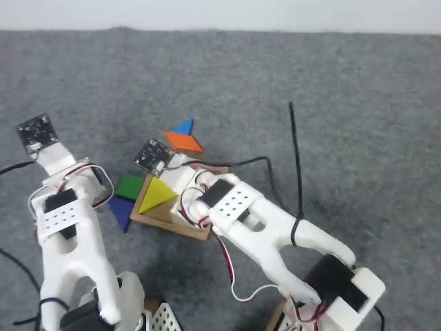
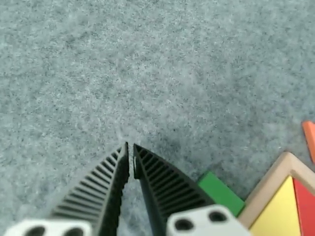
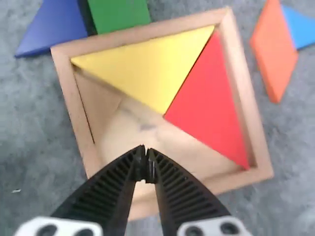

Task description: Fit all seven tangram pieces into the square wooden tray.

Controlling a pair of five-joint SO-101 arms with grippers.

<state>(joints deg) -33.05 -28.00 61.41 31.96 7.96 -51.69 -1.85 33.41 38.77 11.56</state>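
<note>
carpet [image 1: 358, 76]: grey, speckled, lying flat under everything | wall [image 1: 275, 12]: pale strip, running along the carpet's far edge

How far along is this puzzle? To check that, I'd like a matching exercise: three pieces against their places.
Pieces:
1. yellow triangle
2. green piece
3. orange piece

Places:
A. on the carpet, beside the light blue triangle
B. on the carpet, next to the dark blue triangle
C. in the wooden tray, against the red triangle

Pairs: 1-C, 2-B, 3-A.
</note>
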